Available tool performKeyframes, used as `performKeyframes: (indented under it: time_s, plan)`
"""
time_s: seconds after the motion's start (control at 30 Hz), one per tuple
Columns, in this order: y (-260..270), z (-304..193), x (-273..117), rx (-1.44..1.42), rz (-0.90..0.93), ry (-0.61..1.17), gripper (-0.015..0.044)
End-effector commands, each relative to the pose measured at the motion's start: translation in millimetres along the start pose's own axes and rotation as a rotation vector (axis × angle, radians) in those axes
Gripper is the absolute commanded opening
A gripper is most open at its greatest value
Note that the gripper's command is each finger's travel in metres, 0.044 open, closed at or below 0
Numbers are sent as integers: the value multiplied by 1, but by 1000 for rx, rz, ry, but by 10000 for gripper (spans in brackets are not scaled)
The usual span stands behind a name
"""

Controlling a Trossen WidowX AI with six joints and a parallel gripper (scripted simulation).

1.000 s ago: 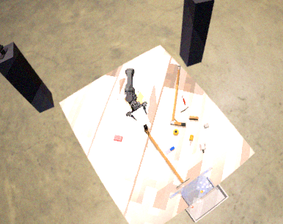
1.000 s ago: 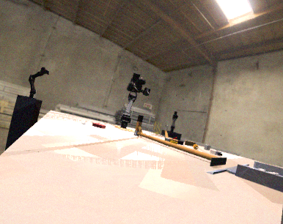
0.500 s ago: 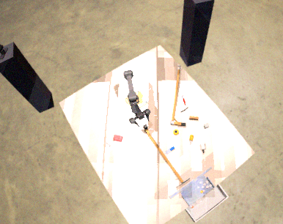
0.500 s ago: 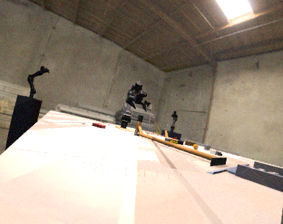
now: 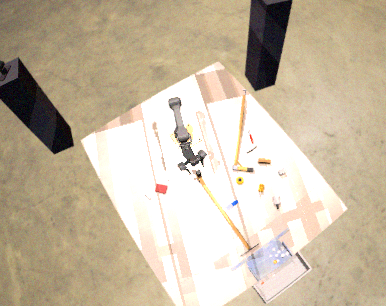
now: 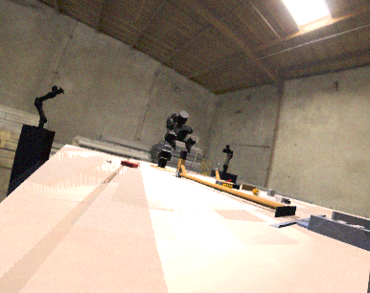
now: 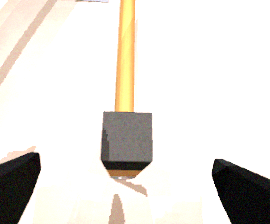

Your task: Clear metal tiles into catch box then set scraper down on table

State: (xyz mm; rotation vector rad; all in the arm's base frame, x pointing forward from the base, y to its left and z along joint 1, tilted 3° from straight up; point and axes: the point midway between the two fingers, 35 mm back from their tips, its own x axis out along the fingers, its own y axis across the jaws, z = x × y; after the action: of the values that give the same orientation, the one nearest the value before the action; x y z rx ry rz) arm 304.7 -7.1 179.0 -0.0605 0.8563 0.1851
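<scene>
The long scraper [image 5: 224, 212] [image 6: 229, 190] lies on the table. Its black grip block [image 5: 198, 174] [image 6: 183, 155] [image 7: 127, 137] is at the near end, and its dark blade [image 5: 249, 249] [image 6: 286, 211] is at the edge of the steel plate [image 5: 256, 270]. Several small pale tiles [image 5: 276, 253] and an orange piece [image 5: 275, 262] are on the plate. The catch box [image 5: 285, 285] is at its far end, with a small reddish piece inside. My gripper [image 5: 194, 164] [image 6: 182, 145] [image 7: 126, 159] is open and empty above the grip block, which shows between the spread fingers in the wrist view.
A second long-handled tool [image 5: 240, 125] lies to the right. Near it are a yellow-and-black tool [image 5: 245, 169], a brown block [image 5: 264, 161] and a yellow ring [image 5: 240, 180]. A blue-handled item [image 5: 233, 204] lies beside the scraper handle. A red block [image 5: 161, 189] [image 6: 129, 164] lies on the other side.
</scene>
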Motion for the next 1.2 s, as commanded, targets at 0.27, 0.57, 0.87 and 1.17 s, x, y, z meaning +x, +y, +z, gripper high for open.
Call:
performKeyframes:
  time_s: [0.27, 0.57, 0.87, 1.17]
  plan:
    - [2, 16, -45, -16, -5, -14, 440]
    - [1, 11, -37, -17, -5, -14, 440]
    - [1, -5, -17, -16, -5, -14, 440]
    - [1, -7, -8, -16, -5, -15, 440]
